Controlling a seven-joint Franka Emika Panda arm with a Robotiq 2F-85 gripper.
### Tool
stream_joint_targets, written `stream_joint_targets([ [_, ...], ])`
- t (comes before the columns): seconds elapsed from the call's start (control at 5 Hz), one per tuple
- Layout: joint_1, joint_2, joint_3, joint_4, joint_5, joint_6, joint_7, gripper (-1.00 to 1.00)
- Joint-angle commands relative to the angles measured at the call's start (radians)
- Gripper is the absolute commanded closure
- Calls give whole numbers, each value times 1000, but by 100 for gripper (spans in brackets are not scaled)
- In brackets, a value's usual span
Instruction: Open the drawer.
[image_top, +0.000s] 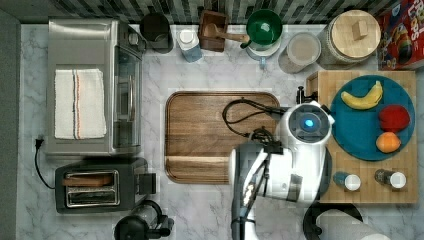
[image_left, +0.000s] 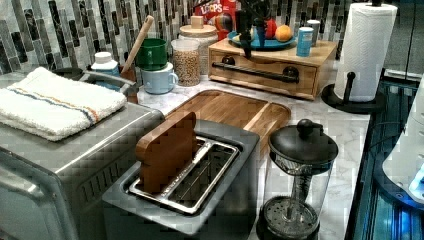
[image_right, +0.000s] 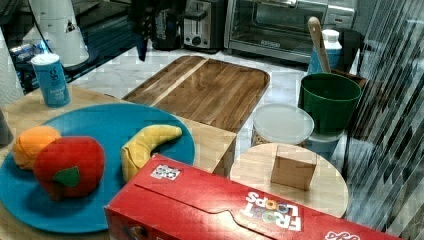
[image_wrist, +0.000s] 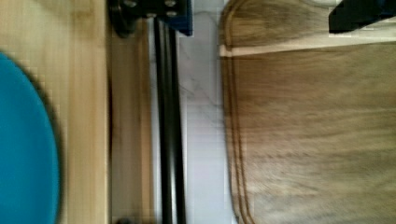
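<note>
Drawer (image_left: 260, 71) upper centre of your left view, shut, your gripper (image_left: 246, 46) just above its black handle (image_wrist: 167, 130), fingers spread apart.

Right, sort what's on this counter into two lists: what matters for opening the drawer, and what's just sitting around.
Part of the job:
- light bamboo-wood drawer in the wooden box
- long black bar handle on its front
- the arm's gripper, above the handle

Just lying about:
- dark brown rounded-corner wooden tray
- round teal plate with toy fruit
- white paper towel roll
- steel toaster
- green cup

Light-wood drawer (image_left: 260, 70), black handle (image_left: 255, 70)
</note>
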Motion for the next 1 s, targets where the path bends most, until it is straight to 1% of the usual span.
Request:
stream_joint_targets([
  [0.2,-10,-1,-35,16,-4,177,-118,-100],
  [0.4,-18,30,-34,6,-24,241,-107,-100],
  [0.6,-36,60,-32,-2,-23,293,-111,-100],
  [1.0,-68,92,-49,-86,-14,452,-152,-100],
])
